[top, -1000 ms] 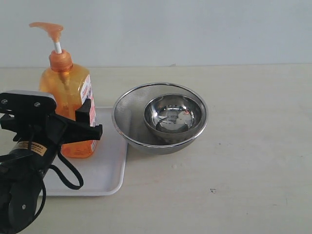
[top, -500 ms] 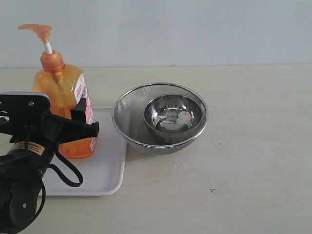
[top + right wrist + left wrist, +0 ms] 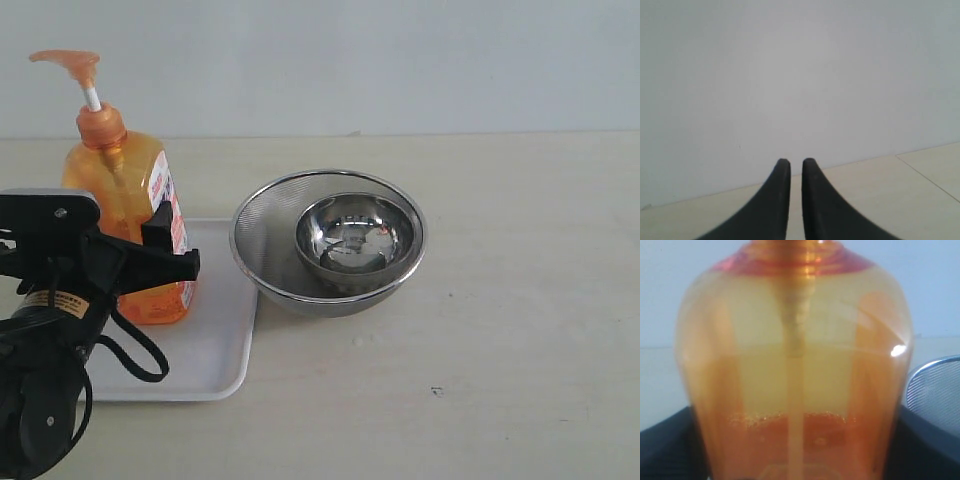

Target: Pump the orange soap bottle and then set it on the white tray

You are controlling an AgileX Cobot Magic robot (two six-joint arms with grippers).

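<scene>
Pale tabletop, plain wall behind. My left gripper (image 3: 135, 262) is clamped on the orange soap bottle (image 3: 115, 185), which has shifted left over the white tray (image 3: 215, 340) since a second ago, beside the nested steel bowls (image 3: 355, 235). The writing on its red-and-white label (image 3: 163, 180) is too small to read. My right gripper (image 3: 796, 165) has its fingers pressed together, holding nothing.

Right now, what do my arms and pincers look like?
The left pincer is matte black, with blocky fingers, a grey top plate, a looping black cable and a yellowish printed label. The right pincer shows two slim black fingers curving to rounded tips.
</scene>
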